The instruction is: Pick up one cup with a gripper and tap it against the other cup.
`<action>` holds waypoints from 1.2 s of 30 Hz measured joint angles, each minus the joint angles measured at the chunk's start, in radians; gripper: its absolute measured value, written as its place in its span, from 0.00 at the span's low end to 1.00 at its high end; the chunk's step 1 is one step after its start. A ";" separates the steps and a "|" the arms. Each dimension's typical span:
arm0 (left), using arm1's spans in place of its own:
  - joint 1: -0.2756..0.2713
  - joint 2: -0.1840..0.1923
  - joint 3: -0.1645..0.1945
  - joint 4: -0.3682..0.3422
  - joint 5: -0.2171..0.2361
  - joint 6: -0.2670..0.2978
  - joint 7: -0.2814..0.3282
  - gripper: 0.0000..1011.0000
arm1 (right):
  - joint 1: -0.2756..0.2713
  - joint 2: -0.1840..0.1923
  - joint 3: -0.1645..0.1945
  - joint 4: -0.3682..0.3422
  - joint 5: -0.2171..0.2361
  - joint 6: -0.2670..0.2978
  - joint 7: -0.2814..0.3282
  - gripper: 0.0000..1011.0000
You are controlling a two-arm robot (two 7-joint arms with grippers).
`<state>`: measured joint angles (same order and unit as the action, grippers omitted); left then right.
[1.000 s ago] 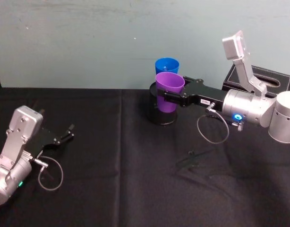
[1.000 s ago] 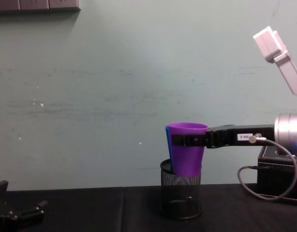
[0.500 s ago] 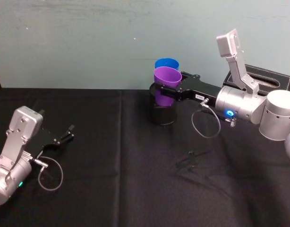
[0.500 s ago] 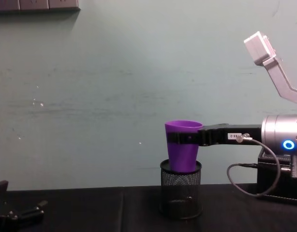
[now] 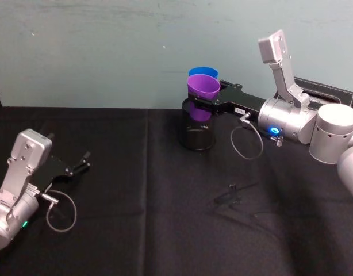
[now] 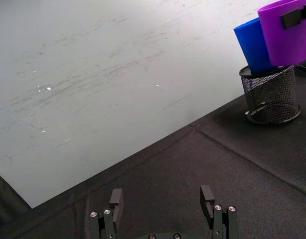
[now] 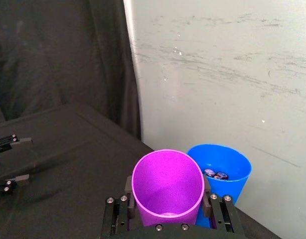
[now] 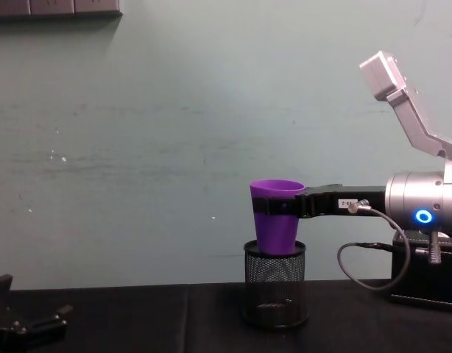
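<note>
Blue cup [image 6: 252, 47] in mesh holder [image 6: 270, 97], purple cup [image 6: 286, 42] gripped

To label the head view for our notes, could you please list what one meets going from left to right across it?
In order: left gripper, jaws open → purple cup, held in the right gripper's jaws → blue ring light on the right arm → black box.

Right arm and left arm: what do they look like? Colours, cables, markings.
Right arm: silver-grey cylinders, blue ring light, thin grey cable loop, angular grey camera bracket; black two-fingered right tool with a small white label. Left arm: silver-grey, small green light, its own cable loop, black left tool.
</note>
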<state>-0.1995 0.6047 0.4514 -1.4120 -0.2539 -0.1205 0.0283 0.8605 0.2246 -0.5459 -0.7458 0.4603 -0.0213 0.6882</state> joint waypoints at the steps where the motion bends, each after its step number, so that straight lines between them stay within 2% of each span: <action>1: 0.000 0.000 0.000 0.000 0.000 0.000 0.000 1.00 | 0.002 -0.002 0.001 0.004 -0.002 -0.001 0.000 0.72; 13: 0.000 0.000 0.000 0.000 0.000 0.000 0.000 1.00 | 0.008 -0.012 0.023 0.008 -0.019 -0.003 0.017 0.72; 36: 0.000 0.000 0.000 0.000 0.000 0.000 0.000 1.00 | 0.006 -0.011 0.018 0.009 -0.018 -0.002 0.014 0.72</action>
<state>-0.1995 0.6047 0.4514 -1.4120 -0.2539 -0.1205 0.0283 0.8667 0.2135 -0.5274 -0.7369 0.4427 -0.0230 0.7027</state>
